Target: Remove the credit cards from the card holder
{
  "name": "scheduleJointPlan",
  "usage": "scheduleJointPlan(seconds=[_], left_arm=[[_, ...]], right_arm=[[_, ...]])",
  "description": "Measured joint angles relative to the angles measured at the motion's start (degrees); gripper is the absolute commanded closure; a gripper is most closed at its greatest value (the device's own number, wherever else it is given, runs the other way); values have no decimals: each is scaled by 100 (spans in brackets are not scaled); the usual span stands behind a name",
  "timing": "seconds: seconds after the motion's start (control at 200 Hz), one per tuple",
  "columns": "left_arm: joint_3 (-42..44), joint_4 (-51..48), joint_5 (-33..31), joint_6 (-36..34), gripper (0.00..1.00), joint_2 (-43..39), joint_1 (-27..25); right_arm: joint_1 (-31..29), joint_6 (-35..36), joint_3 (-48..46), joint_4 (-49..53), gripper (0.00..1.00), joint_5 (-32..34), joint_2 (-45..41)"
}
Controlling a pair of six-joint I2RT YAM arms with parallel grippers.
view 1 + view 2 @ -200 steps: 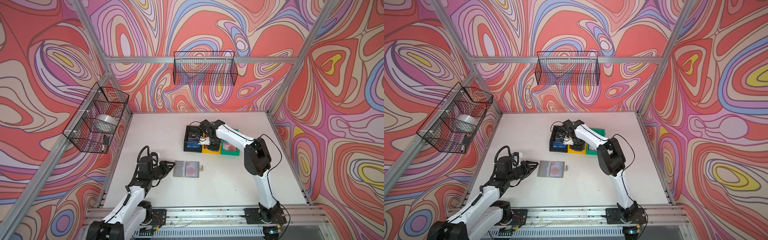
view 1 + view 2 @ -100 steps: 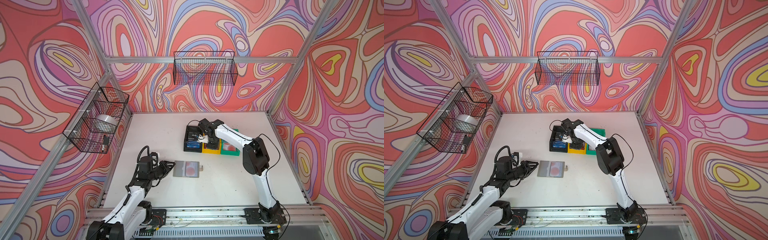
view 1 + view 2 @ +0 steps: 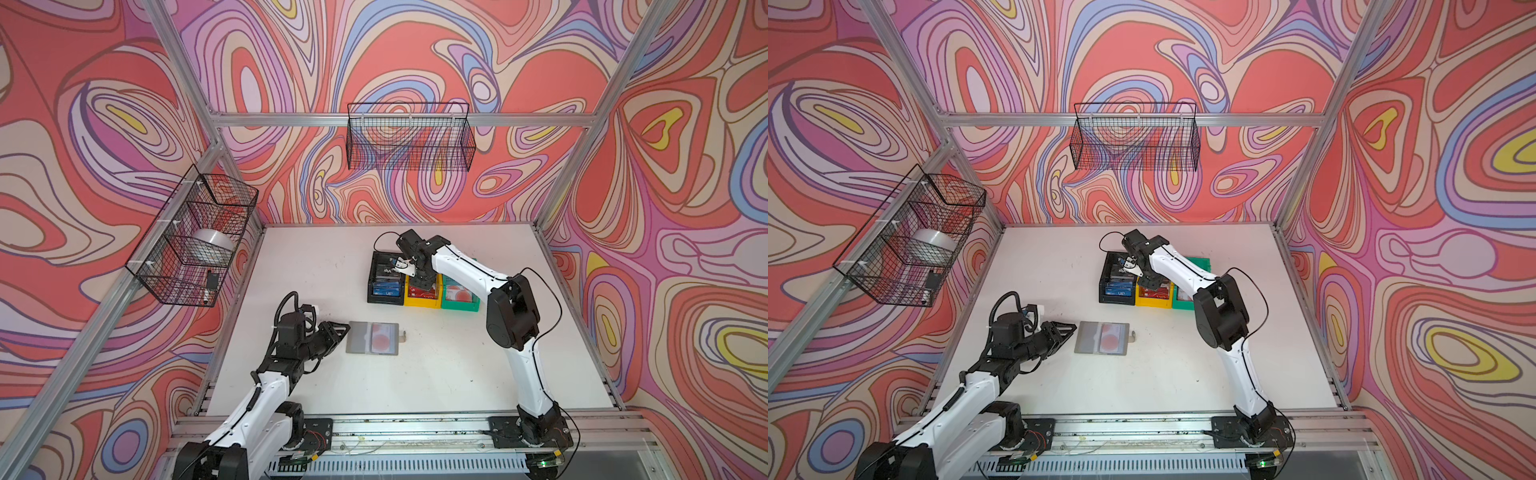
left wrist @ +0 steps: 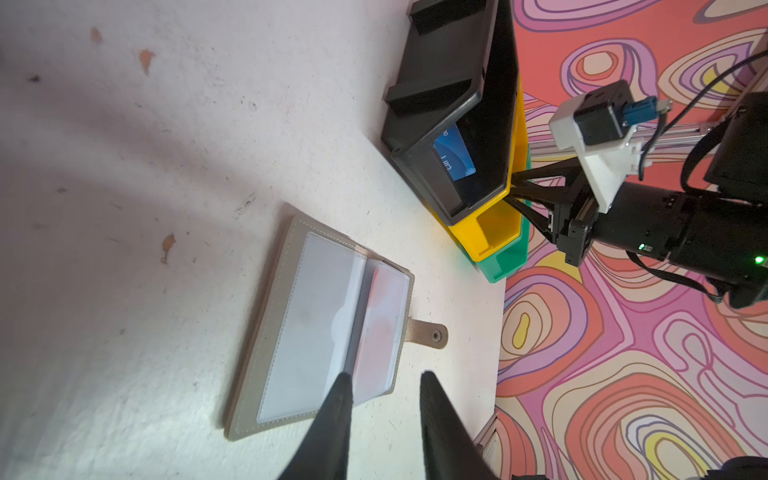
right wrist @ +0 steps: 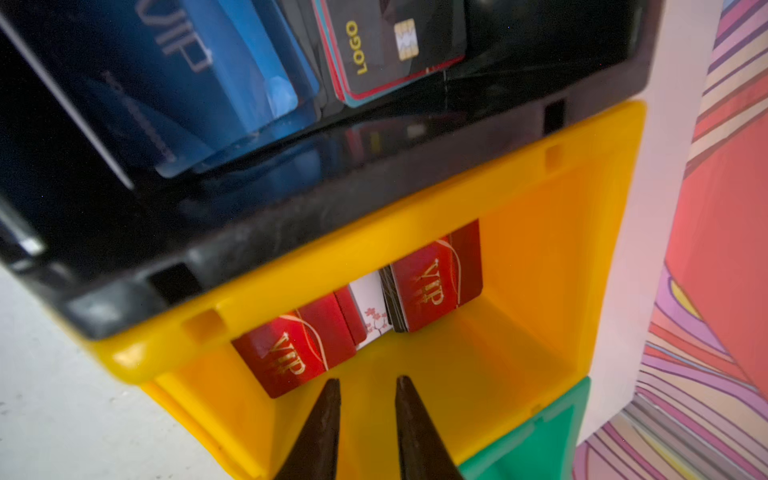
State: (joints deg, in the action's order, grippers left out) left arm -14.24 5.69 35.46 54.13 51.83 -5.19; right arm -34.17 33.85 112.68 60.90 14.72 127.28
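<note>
Your card holder (image 3: 372,338) lies open and flat on the white table (image 3: 436,374), near the middle, with a pale card with a red circle (image 3: 382,337) inside its right sleeve. Your left gripper (image 4: 386,380) sits at the holder's left edge, its two fingers (image 4: 334,419) a little apart with nothing between them. Your right gripper (image 5: 368,386) hangs over the yellow bin (image 5: 540,291) farther back, fingers (image 5: 320,432) a little apart and empty, above the red cards (image 5: 436,286); blue cards (image 5: 187,83) lie in the black bin (image 5: 291,216) on its left.

white table (image 3: 436,382) | open card holder (image 3: 372,338) | black bin (image 3: 385,300), yellow bin (image 3: 422,302), green bin (image 3: 459,306) touching
</note>
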Motion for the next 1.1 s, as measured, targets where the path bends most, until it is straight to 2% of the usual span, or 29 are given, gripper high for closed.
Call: scheduleJointPlan(seconds=[0.105, 0.321, 0.521, 0.751, 1.102], left_arm=[[42, 7, -48, -59, 69, 170, 0], [85, 129, -61, -98, 70, 660, 0], [87, 339, -61, -101, 71, 968, 0], [177, 520, -63, -98, 71, 1110, 0], [332, 802, -87, -96, 72, 1373, 0]], right_arm=[[-26, -461, -385, -168, 77, -601, -345], [-498, -1596, -1956, -901, 81, -2326, -1731], [-894, -2555, -3077, -1956, 88, -3495, -1943], [-911, -3215, -3622, -2734, 91, -3906, -1751], [-911, -3499, -3716, -3156, 93, -3919, -1338]])
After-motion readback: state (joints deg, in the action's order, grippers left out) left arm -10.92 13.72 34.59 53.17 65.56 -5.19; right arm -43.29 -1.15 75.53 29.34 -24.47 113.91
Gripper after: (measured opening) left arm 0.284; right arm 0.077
